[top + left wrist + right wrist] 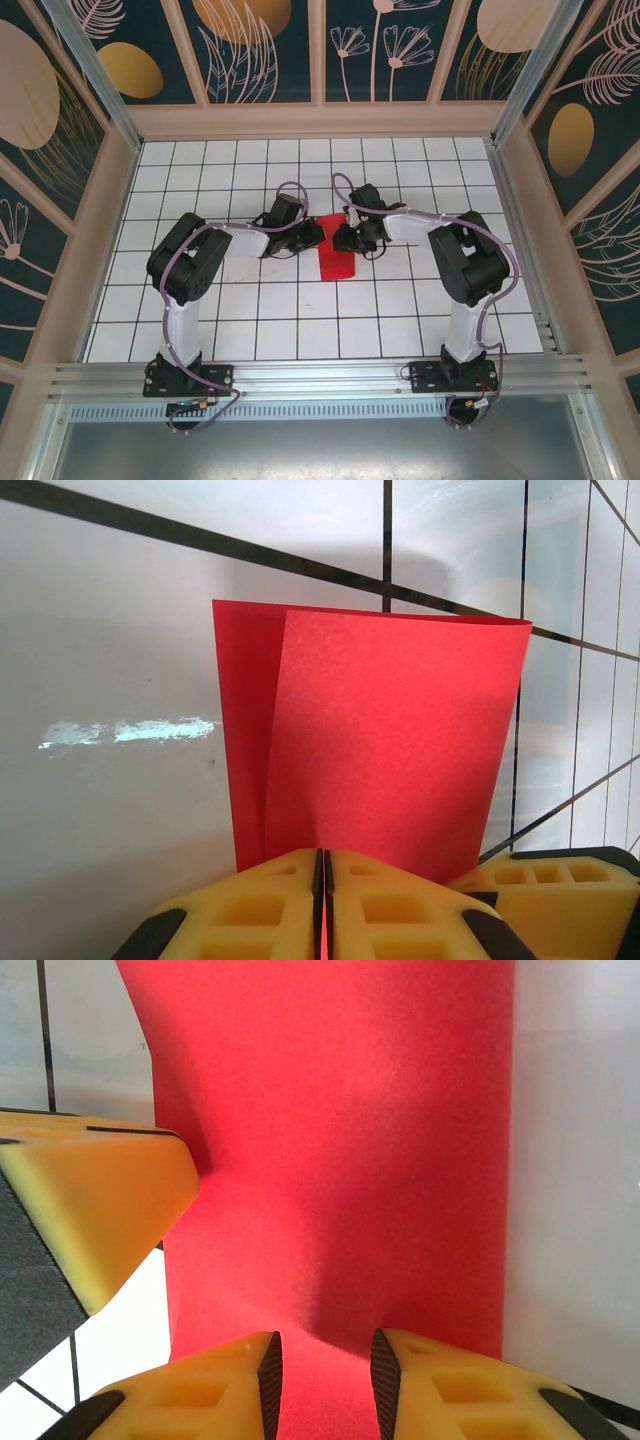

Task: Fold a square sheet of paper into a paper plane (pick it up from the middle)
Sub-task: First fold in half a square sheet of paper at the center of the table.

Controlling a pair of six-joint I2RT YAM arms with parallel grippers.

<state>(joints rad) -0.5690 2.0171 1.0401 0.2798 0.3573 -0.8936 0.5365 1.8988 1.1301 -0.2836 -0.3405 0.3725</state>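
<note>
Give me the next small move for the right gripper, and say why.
Probably press the right gripper down on the red sheet of paper and slide it along the fold. The left gripper is shut on the sheet's edge, but its two layers gape apart at one side, so the crease looks unflattened. The right jaws stand slightly apart over the paper.

Paper [336,260] between left fingers [260,910] and right fingers [450,1385]

Robot lab test cell. White gridded table [300,330] enclosed by wall panels [260,50] printed with leaves and gold ovals. Aluminium rail [320,378] at near edge, left arm [180,265] and right arm [470,265] bolted on.
</note>
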